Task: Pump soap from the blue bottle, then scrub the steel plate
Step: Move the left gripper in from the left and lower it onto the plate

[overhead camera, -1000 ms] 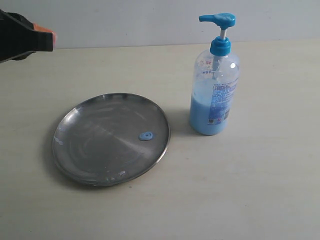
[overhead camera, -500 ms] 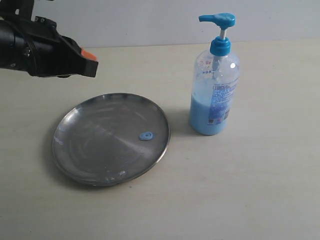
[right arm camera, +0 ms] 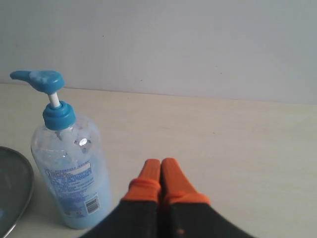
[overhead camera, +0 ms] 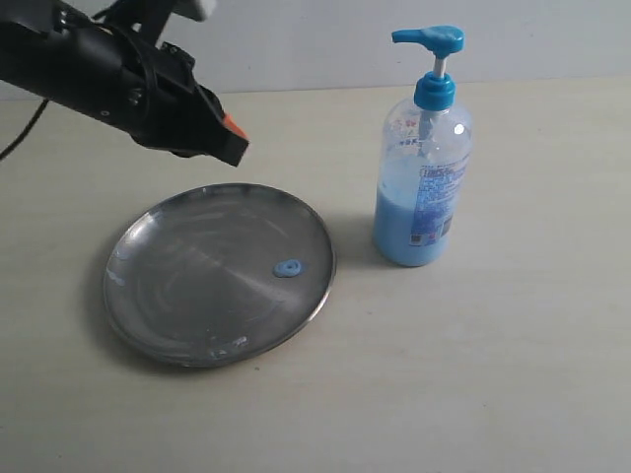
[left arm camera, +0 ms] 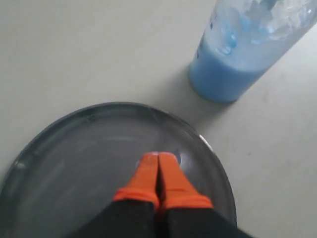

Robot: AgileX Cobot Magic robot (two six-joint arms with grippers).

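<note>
**Left end effector (left arm camera: 158, 157) and right end effector (right arm camera: 161, 162) both closed and empty; soap (overhead camera: 288, 267) on the steel plate (overhead camera: 168, 256).**

My left end effector hangs above the steel plate, jaws pressed together, gripping nothing. My right end effector is likewise pinched closed and empty, and the blue bottle (overhead camera: 422, 197) is in its wrist view. The blue bottle stands upright on the counter (overhead camera: 513, 374) just beside the plate, not touching it. The soap is a small blue blob inside the plate, near the rim on the bottle side.
</note>
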